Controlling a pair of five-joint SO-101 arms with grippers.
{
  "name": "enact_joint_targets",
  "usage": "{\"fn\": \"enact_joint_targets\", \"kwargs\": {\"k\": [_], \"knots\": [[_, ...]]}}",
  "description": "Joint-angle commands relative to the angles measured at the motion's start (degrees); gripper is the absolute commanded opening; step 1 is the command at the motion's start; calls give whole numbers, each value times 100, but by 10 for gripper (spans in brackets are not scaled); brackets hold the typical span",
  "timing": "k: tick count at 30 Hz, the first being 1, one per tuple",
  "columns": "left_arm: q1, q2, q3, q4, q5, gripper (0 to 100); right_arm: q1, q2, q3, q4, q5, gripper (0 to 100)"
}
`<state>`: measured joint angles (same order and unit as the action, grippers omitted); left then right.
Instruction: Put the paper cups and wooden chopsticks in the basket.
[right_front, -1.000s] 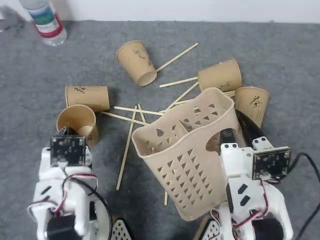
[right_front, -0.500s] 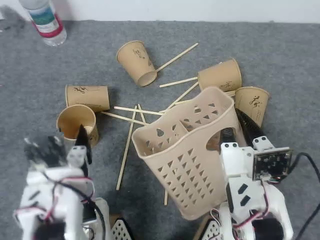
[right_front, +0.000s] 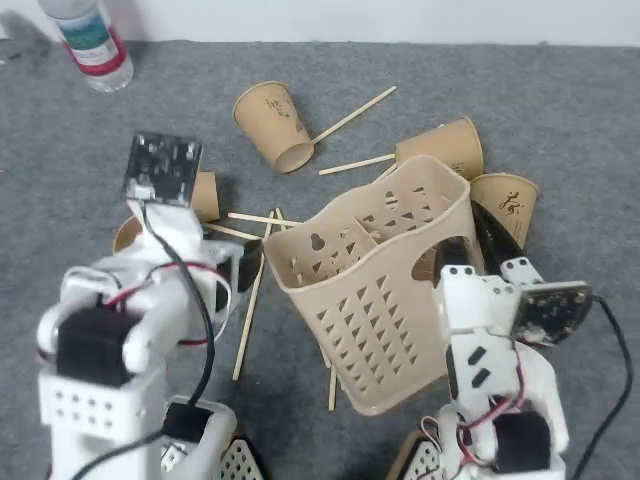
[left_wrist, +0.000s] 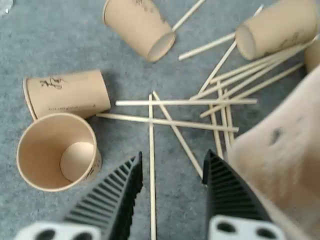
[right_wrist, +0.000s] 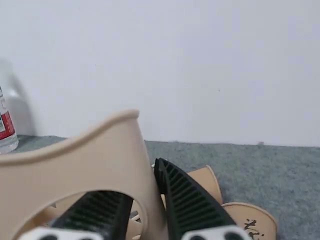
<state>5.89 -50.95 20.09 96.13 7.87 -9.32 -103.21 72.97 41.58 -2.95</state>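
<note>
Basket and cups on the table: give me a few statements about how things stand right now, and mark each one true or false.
1. The right gripper is shut on the wall of the basket. True.
2. One of the paper cups is inside the basket. False: both compartments look empty, and the cups are out on the grey table.
3. The left gripper is open above the wooden chopsticks. True.
4. Every cup lies on its side. False: the upright cup stands mouth up beside the left gripper.
5. The basket stands level. False: it is tilted.
</note>
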Motion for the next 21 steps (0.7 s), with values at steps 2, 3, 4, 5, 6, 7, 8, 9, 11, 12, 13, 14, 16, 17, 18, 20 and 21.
{"fn": "enact_joint_targets", "kwargs": {"k": [2,3,4,5,6,7,8,9,11,12,13,14,16,17,18,20,21], "knots": [[44,1169,-1367,466,114,199,48,-75,281,-426,-97,7],[44,1292,-1508,457,123,199,48,-84,369,-444,-105,7],[79,1398,-1560,457,132,199,48,-84,440,-462,-105,7],[105,1486,-1569,457,132,200,48,-84,501,-541,-105,7],[185,1574,-1569,457,132,200,48,-84,554,-637,-105,7],[237,1679,-1569,457,132,200,57,-84,615,-716,-97,7],[273,1758,-1569,457,123,200,101,-84,686,-787,-97,7],[290,1837,-1569,457,123,200,154,-84,791,-901,-105,7],[308,1925,-1578,457,105,200,242,-84,1037,-1174,-105,7],[316,1960,-1578,457,105,200,295,-84,1160,-1297,-105,7],[316,1978,-1578,457,105,201,338,-84,1266,-1393,-105,7],[352,2004,-1578,457,105,205,356,-84,1336,-1473,-97,7],[510,2004,-1578,457,105,228,356,-84,1380,-1525,-88,7],[607,2004,-1587,448,105,237,330,-84,1389,-1525,-88,7],[738,2004,-1622,448,105,243,321,-84,1398,-1525,-97,7],[932,2013,-1745,448,105,246,321,-84,1407,-1525,-105,7],[1020,2022,-1807,448,105,246,321,-84,1415,-1525,-105,7]]}}
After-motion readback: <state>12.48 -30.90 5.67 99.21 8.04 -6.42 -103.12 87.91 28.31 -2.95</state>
